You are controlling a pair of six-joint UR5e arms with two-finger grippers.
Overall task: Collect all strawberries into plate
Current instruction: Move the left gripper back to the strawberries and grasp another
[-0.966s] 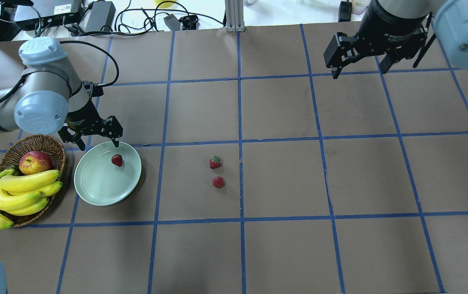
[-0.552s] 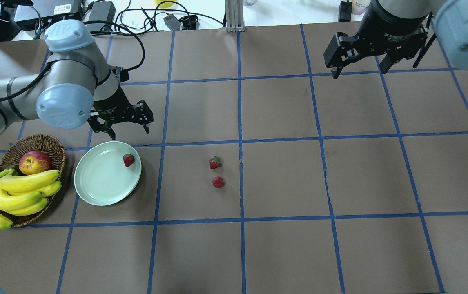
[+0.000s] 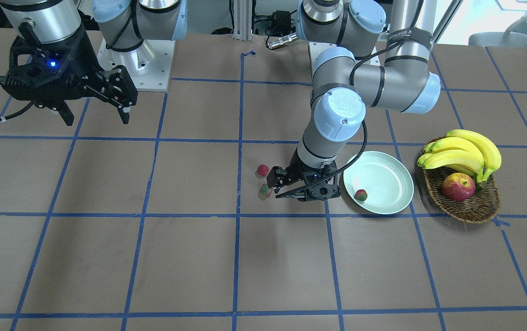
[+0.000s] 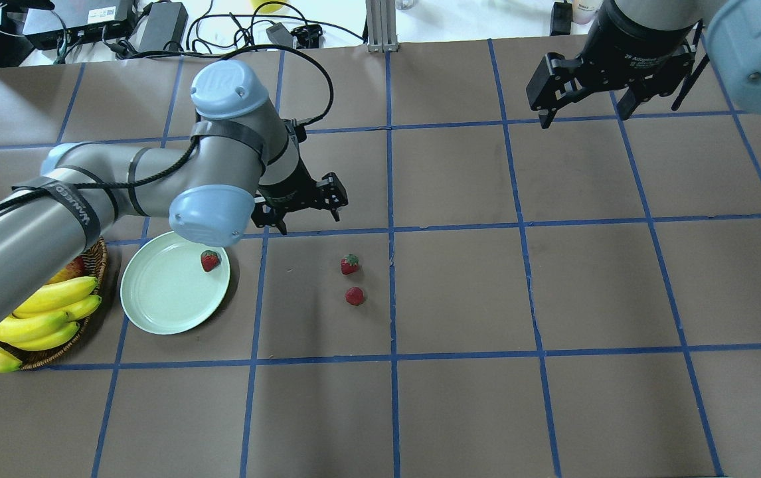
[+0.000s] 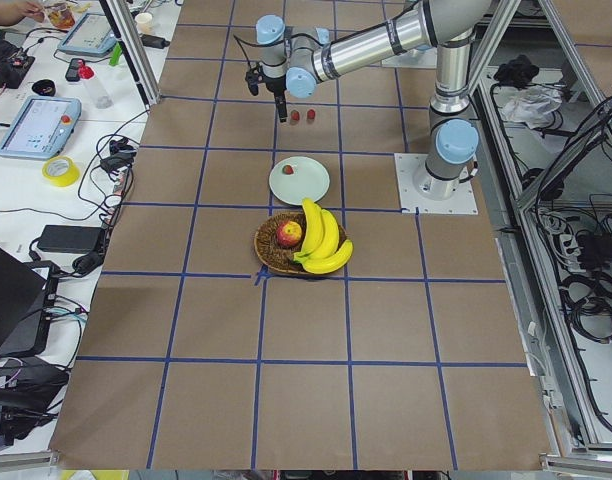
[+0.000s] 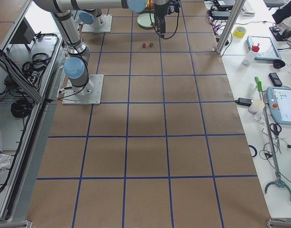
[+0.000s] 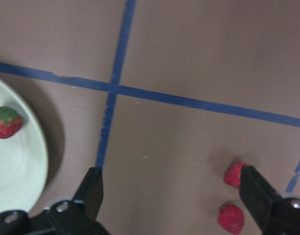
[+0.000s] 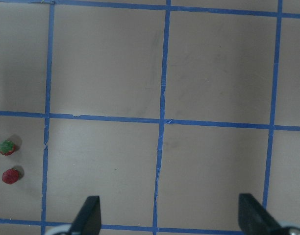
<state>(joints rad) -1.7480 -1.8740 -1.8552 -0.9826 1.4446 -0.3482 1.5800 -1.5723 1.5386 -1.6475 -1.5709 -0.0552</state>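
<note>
One strawberry [image 4: 210,260] lies in the pale mint-green plate [image 4: 158,302], near its right rim; it also shows in the left wrist view [image 7: 5,122]. Two more strawberries [image 4: 350,264] [image 4: 354,296] lie close together on the table to the plate's right. My left gripper [image 4: 307,222] is open and empty, above the table between the plate and the two berries, just behind them. In the left wrist view both berries [image 7: 234,175] [image 7: 231,219] sit by the right finger [image 7: 258,196]. My right gripper [image 4: 585,118] is open and empty, high at the far right.
A brown wicker basket [image 3: 466,209] with bananas [image 3: 461,151] and a red-yellow apple [image 3: 458,187] stands on the plate's far side from the berries. My left arm partly covers it in the overhead view. Cables and boxes lie beyond the table's far edge.
My left gripper has moved right, from the plate's back rim toward the two loose strawberries. The strawberry in the plate has shifted toward the right rim. The right arm has not moved.
</note>
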